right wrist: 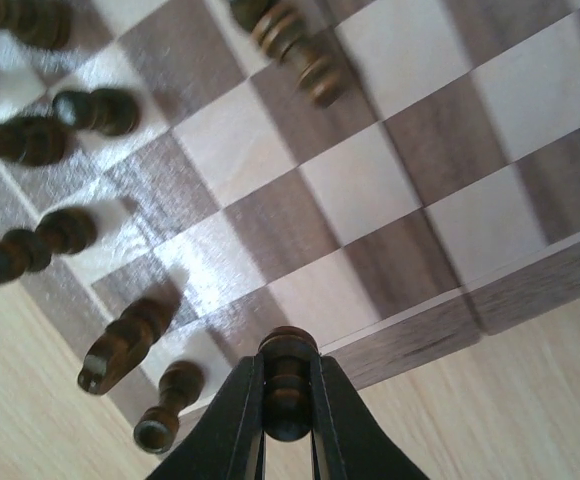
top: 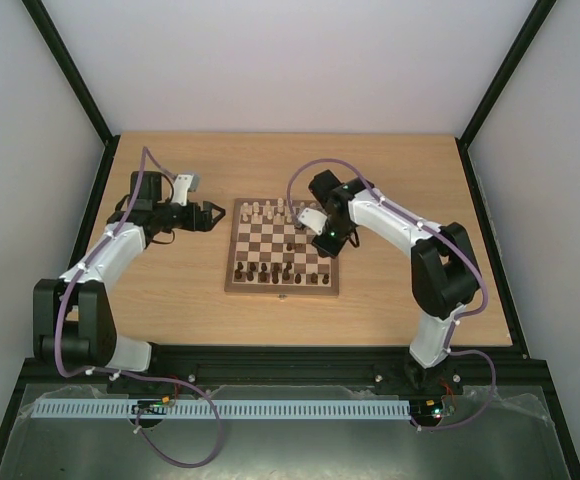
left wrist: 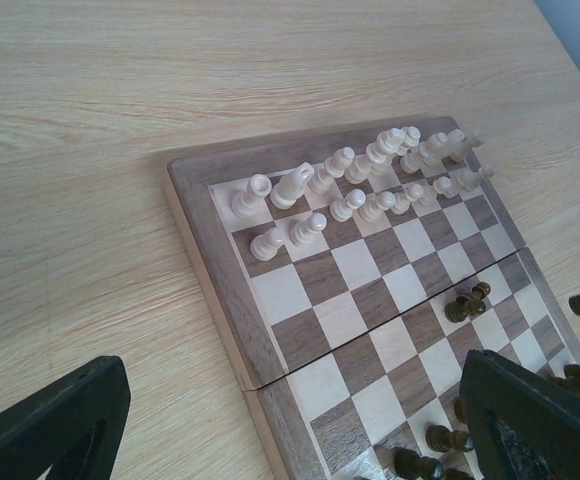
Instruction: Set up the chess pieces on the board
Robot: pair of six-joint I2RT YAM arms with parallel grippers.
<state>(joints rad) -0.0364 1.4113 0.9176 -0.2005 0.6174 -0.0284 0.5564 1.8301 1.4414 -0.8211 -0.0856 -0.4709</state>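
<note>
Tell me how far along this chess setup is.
Looks done: the cream pieces stand in two rows at the board's far side. In hand: the right gripper is shut on a dark piece above the board's edge; the left gripper is open beside the board. Remaining: the dark pieces are mostly gathered at the near side, but at least one stray dark piece sits mid-board.

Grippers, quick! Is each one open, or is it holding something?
Left gripper: open, holding nothing.
Right gripper: shut on a dark chess piece.
</note>
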